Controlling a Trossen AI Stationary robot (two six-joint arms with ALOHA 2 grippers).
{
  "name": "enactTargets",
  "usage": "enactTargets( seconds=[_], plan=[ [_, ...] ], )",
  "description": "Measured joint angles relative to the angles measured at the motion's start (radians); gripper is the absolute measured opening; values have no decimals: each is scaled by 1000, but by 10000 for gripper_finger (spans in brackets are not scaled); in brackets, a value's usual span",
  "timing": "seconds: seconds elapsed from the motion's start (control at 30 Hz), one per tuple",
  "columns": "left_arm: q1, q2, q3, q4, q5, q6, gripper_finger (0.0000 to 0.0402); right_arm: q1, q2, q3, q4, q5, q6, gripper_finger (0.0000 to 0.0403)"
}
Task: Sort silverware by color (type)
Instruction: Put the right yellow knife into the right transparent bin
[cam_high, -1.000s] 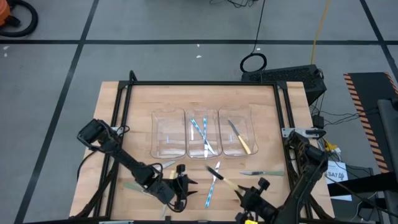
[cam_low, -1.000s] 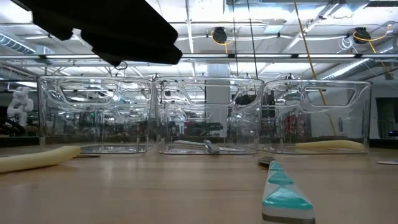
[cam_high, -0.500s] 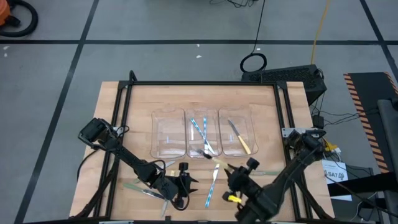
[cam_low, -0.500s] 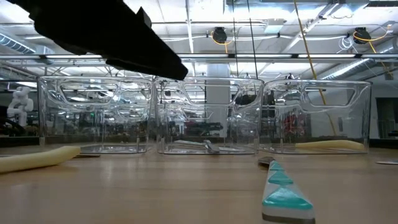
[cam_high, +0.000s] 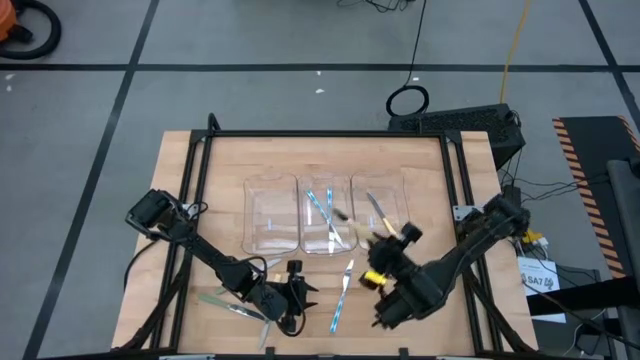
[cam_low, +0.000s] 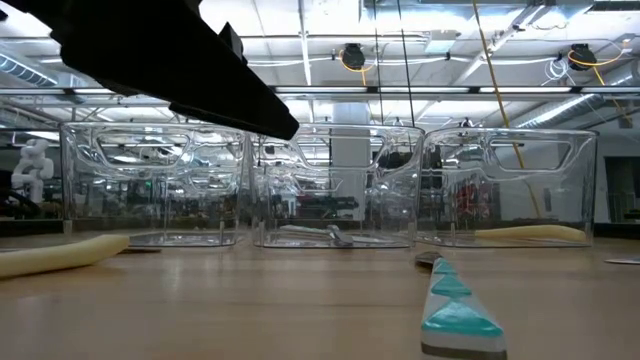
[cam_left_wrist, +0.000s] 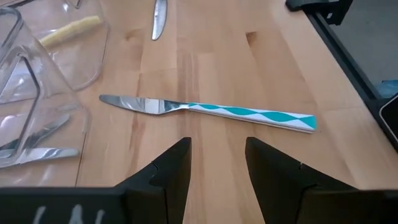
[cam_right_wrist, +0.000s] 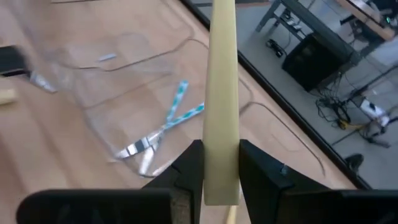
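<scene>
My right gripper (cam_high: 378, 243) hangs above the three clear bins (cam_high: 325, 215), shut on a yellow-handled piece of silverware (cam_right_wrist: 222, 74) over the seam between the middle and right bins. My left gripper (cam_left_wrist: 217, 163) stands open just above the wood near the front edge. A knife with a teal-patterned handle (cam_left_wrist: 214, 113) lies flat just ahead of its fingertips. Two blue-handled pieces (cam_right_wrist: 177, 115) lie in the middle bin and a yellow-handled knife (cam_high: 385, 222) in the right one. The held piece's metal end is over the middle bin. My right gripper pinches the yellow handle near its end (cam_right_wrist: 221, 171) between its two fingers. The handle sticks straight out ahead, along the fingers. It is lifted clear, above the bins and slanting slightly downward.
Green-handled pieces (cam_high: 222, 302) lie at the near left beside my left arm. A pale yellow handle (cam_low: 60, 255) rests on the wood in front of the left bin. A black frame (cam_high: 325, 134) borders the table.
My right gripper has risen from the table's near edge and swung toward the far side, carrying the yellow-handled piece to above the bins, turning as it went. My left gripper has stayed open by the teal-handled knife.
</scene>
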Motion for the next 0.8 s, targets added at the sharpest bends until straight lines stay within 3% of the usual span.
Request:
enactTargets(
  seconds=[0.17, 0.37, 0.6, 0.8],
  plan=[
    [-2, 0, 0, 2, 1, -23, 161, 0, -153, -200, 32, 0, 116, 74],
    [-2, 0, 0, 4, 1, -68, 161, 0, -322, -458, 242, -2, 129, 75],
    [-2, 0, 0, 10, 1, -79, 161, -18, -440, -720, 430, -6, 193, 75],
    [-1, 0, 0, 12, 0, -80, 161, -62, -481, -862, 542, -85, 221, 75]
  ],
)
